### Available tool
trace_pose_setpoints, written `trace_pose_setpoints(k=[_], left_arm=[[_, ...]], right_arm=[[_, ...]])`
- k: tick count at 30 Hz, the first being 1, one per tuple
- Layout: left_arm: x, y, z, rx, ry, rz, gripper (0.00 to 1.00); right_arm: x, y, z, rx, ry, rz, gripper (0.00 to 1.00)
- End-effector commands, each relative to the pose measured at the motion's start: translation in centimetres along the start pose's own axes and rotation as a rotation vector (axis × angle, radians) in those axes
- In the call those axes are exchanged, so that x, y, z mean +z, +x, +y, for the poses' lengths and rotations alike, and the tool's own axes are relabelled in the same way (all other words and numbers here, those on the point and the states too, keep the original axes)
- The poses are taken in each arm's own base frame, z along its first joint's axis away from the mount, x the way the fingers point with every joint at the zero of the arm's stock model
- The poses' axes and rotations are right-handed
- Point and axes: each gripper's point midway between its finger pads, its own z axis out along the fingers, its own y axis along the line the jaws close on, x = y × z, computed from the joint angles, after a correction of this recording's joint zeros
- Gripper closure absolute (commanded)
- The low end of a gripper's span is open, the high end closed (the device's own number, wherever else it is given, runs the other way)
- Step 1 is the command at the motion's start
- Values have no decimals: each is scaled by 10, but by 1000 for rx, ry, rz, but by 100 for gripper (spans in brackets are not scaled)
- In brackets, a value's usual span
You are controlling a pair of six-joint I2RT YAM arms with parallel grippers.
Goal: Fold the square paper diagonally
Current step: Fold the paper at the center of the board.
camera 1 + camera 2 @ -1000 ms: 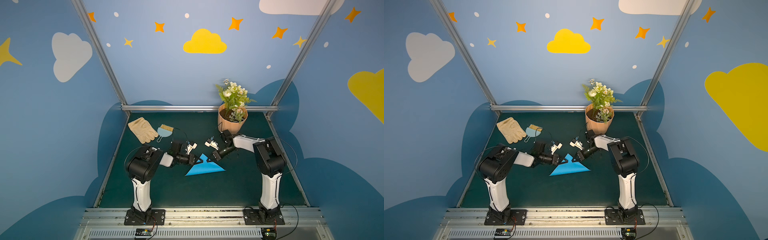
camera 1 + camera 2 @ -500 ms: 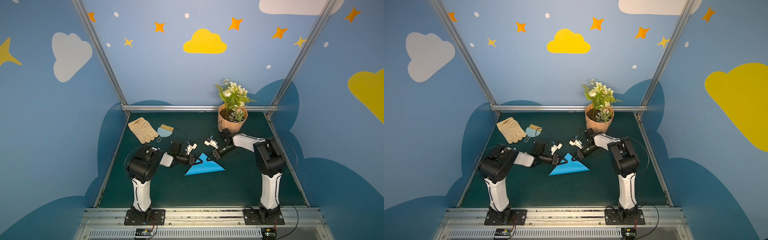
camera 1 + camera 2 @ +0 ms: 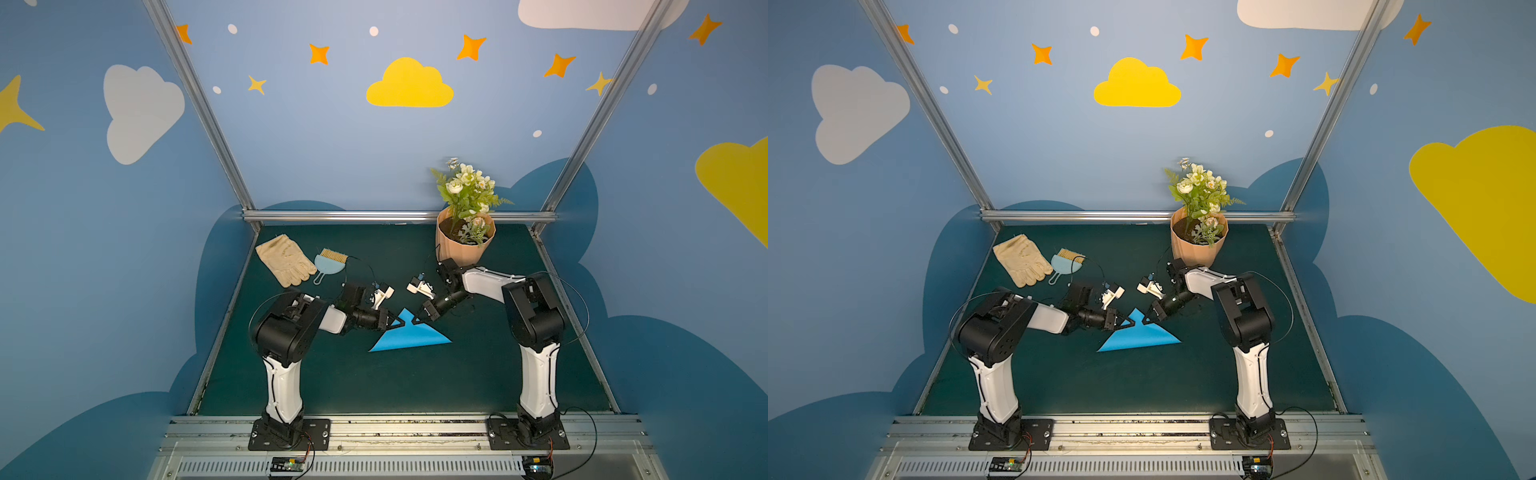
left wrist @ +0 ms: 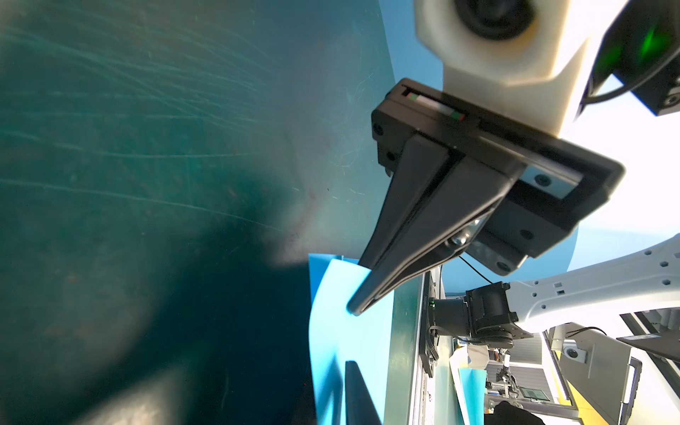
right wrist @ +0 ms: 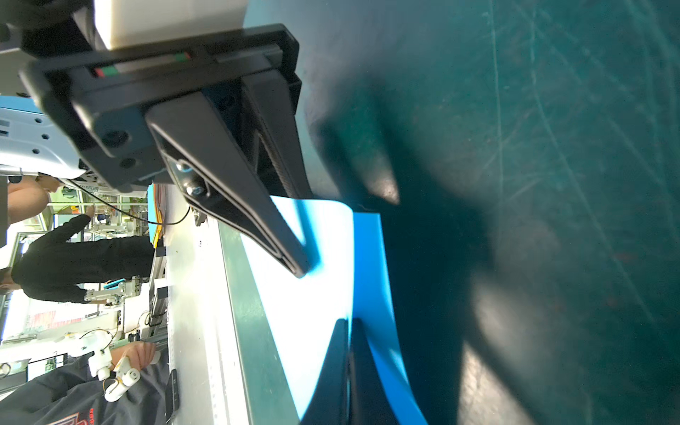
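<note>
**Top view, read left to right.** In the upper left of the table (image 3: pixel 374 386) lies a cream glove (image 3: pixel 284 259). Just beside it is a small light-blue dustpan (image 3: pixel 329 264) with tan bristles. Neither belongs to the job.

At the centre, my left fingers (image 3: pixel 401 323) come in from the left and my right fingers (image 3: pixel 417 320) from the right. They meet at the upper tip of the square paper (image 3: pixel 409 338). It lies flat on the table mid-frame, already triangular in outline, with its long edge toward the lower frame. To the upper right, a flowerpot (image 3: pixel 461 251) stands by the back rail, apart from the paper.

**State of the fingers.** My right fingers are closed against each other, with the paper's top layer between their tips. My left fingers show a narrow gap toward their base and have the edge of the same layer between their tips. The right pair has the layer nipped between its fingers; I cannot tell whether the left pair has it nipped too.

**Handling (judgement).** The sheet is thin, light and limp. It will slide on the smooth table under a sideways push and will keep any stray crease. In the wrist views the top layer bows up off the lower one, and a strip of the lower layer shows beyond it, so the corners look not quite matched. The best hold is a shallow pinch on the lifted free corner at the tip. The other fingers should pin the sheet flat, then press toward the long edge.
</note>
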Motion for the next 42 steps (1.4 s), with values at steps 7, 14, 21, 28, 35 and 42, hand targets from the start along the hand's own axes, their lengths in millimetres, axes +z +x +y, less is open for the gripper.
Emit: trace_pose_setpoints(k=[7,14,21,28,35,42], left_arm=[[-3,-8,-6,39,-3,-17,97],[-6,-10,-10,65,-25,-33,97],[-15,-9,-18,163,-85,-57,97],[-20,-8,-49,352,-50,-80,97],[-24,-2,-90,630,-46,-102,97],[-31,-3,-111,790,-68,-147,97]], right_arm=[[2,3,0,8,-5,14,100],[-11,-3,6,-20,23,-33,87],[-54,-17,20,-106,77,-186,73],[-84,-28,52,-333,118,-354,56],[-92,-28,80,-514,130,-397,42],[-95,-19,108,-668,86,-439,39]])
